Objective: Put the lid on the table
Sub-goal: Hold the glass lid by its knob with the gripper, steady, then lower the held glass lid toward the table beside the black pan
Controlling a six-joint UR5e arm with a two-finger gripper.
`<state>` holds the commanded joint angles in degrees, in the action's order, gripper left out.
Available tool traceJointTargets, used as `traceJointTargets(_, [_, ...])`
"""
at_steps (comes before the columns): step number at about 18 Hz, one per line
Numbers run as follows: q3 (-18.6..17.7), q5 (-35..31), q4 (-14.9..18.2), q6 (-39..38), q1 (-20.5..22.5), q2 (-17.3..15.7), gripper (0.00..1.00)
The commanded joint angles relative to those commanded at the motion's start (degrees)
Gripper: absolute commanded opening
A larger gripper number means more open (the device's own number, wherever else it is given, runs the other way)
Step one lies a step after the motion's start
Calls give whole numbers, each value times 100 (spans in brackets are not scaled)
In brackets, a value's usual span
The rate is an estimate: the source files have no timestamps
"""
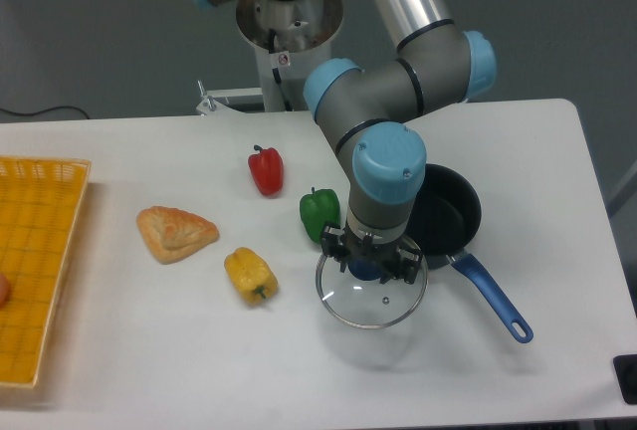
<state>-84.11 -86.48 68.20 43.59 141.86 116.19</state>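
Note:
The round glass lid [370,301] with a thin metal rim hangs level well above the white table [149,350], front left of the black pan [448,213]. Its faint shadow lies on the table below it. My gripper [368,267] points straight down and is shut on the lid's dark blue knob, which shows between the fingers. The pan with its blue handle [493,298] stands uncovered to the right, partly hidden behind my wrist.
A green pepper [318,213] sits close to the lid's left, a red pepper [266,170] behind it, a yellow pepper [250,276] and a pastry [175,233] farther left. A yellow mesh tray [35,261] lies at the left edge.

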Motion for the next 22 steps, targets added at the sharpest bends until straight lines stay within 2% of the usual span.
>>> traceJointTargets(14, [-79,0,-44,-123,-9,61,67])
traceJointTargets(22, [-79,0,-396,-352,-88,255,67])
